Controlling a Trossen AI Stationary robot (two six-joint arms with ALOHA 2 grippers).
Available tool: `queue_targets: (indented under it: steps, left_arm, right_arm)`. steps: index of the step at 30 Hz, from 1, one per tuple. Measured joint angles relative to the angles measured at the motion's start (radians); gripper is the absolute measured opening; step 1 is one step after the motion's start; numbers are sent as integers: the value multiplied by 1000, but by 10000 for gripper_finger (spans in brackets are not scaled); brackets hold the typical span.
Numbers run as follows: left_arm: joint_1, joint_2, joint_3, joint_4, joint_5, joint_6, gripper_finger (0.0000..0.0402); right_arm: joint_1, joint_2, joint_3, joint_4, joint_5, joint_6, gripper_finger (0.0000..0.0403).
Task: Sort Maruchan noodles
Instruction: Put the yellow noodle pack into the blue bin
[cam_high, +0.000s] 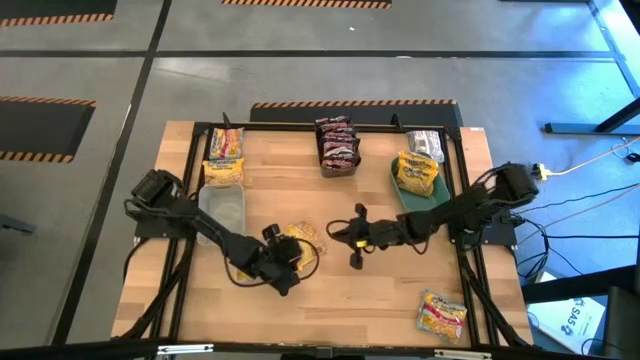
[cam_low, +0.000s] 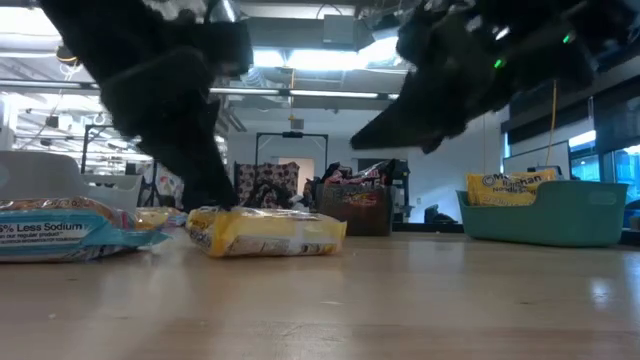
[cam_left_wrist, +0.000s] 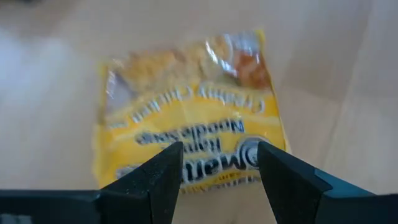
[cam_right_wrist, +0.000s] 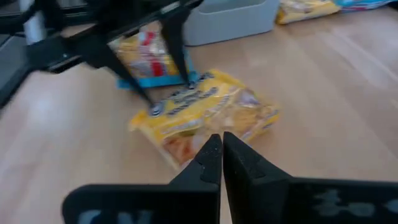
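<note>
Near table centre, the left gripper (cam_high: 283, 262) hangs with jaws spread over a yellow packet (cam_high: 303, 243); the right gripper (cam_high: 353, 240), at its 3 o'clock, has fingers pressed together. Sorting looks partly done: packets fill the bins toward 12 o'clock, and a stray packet (cam_high: 443, 315) remains at 5 o'clock.

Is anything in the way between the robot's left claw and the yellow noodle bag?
No. The left gripper hangs open right at the flat yellow plastic noodle packet on the wooden table, fingers straddling its end, nothing between them.
</note>
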Motion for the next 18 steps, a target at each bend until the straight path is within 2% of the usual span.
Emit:
queue_targets:
  steps: [3, 9, 18]
  left_arm:
    - [2, 24, 0, 21, 23, 0, 202]
    - [6, 35, 0, 37, 14, 5, 202]
    - [6, 32, 0, -21, -15, -9, 202]
  right_arm:
    - [-30, 81, 21, 63, 20, -33, 1]
    - [-63, 240, 133, 66, 5, -119, 1]
    - [-8, 263, 175, -107, 37, -143, 1]
